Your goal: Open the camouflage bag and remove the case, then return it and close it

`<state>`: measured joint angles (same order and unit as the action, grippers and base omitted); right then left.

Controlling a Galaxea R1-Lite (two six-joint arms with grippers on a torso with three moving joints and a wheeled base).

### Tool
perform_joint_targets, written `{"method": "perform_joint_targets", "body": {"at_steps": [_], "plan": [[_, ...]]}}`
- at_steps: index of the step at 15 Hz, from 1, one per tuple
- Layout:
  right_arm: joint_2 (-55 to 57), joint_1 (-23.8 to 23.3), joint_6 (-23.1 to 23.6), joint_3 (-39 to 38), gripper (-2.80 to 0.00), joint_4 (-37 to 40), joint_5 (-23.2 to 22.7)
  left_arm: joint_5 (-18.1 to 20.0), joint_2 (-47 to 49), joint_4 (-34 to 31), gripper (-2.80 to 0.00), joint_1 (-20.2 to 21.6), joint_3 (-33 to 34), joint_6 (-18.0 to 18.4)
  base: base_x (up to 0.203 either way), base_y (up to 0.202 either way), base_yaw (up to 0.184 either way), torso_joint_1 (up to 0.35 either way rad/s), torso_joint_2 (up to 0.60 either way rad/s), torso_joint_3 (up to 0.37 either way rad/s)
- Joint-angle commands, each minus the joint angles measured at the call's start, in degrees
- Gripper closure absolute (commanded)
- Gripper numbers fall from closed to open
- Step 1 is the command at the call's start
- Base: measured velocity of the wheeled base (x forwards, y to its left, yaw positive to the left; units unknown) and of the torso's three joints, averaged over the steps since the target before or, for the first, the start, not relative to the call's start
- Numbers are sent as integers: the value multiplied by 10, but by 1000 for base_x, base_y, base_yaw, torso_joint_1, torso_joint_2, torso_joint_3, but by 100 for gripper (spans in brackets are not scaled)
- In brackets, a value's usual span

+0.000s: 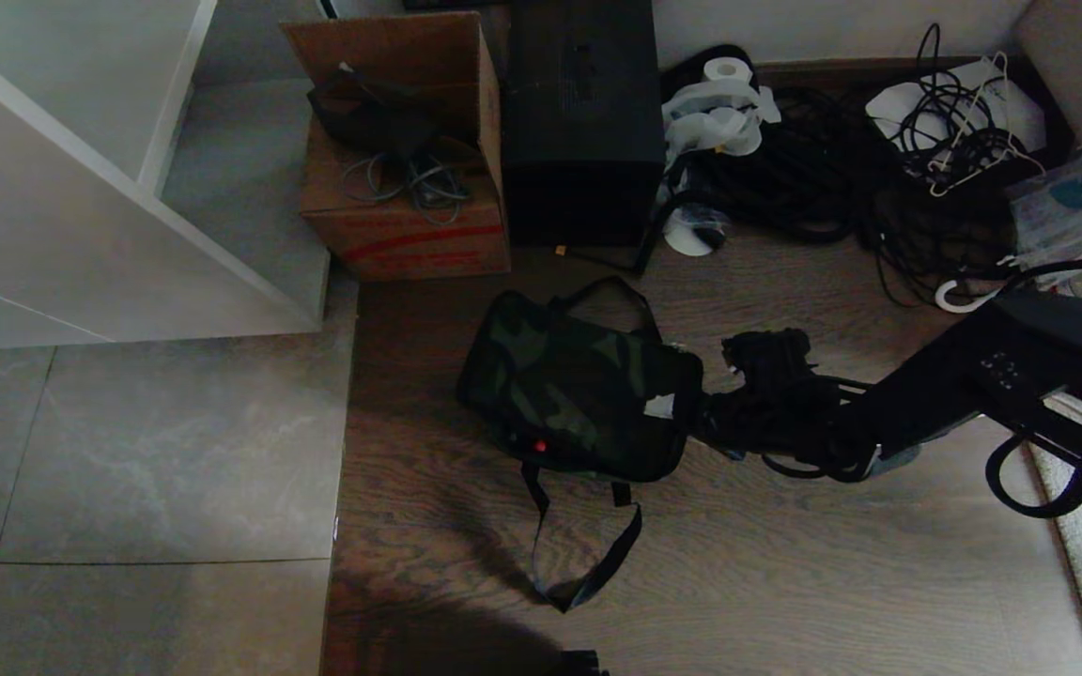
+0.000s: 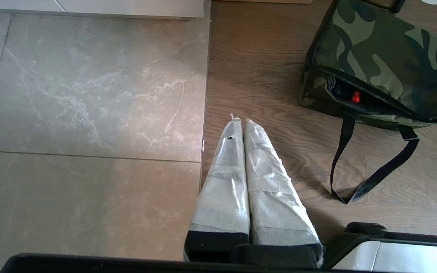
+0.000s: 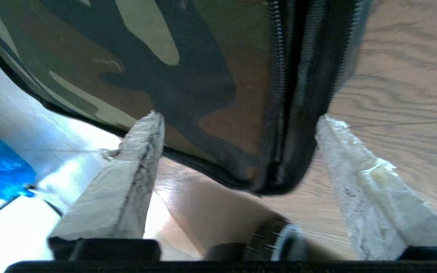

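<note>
Both right gripper (image 3: pixel 237 121) fingers stand spread around the right corner of the camouflage bag (image 1: pixel 579 390) on the wooden floor (image 1: pixel 785 563), and closing carelessly might snag fabric instead of the zip.

One soft green-camouflage fabric bag (image 1: pixel 579 394), one brown cardboard box (image 1: pixel 400 150), one tall black box (image 1: pixel 583 122), one white paper roll (image 1: pixel 727 70), two taped end effectors (image 2: pixel 241 123) (image 3: pixel 237 121).

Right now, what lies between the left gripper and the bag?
Only bare wood floor, plus the bag's black strap lying off to one side; the left wrist view shows it. The left gripper hangs apart from the bag.
</note>
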<state>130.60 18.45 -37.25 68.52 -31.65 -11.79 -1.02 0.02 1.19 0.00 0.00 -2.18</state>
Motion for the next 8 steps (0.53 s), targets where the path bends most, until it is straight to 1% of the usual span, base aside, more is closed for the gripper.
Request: {"method": "perform_joint_targets", "body": {"at_steps": [1, 5, 8], "plan": [[15, 3, -28, 8, -280, -21, -2, 0, 0, 0, 0, 0, 5, 0, 0, 0, 0, 0, 0, 0], [26, 10, -38, 17, -280, -27, -2, 0, 0, 0, 0, 0, 5, 0, 0, 0, 0, 0, 0, 0], [28, 14, -102, 42, -280, -31, -2, 0, 0, 0, 0, 0, 5, -1, 0, 0, 0, 0, 0, 0]]}}
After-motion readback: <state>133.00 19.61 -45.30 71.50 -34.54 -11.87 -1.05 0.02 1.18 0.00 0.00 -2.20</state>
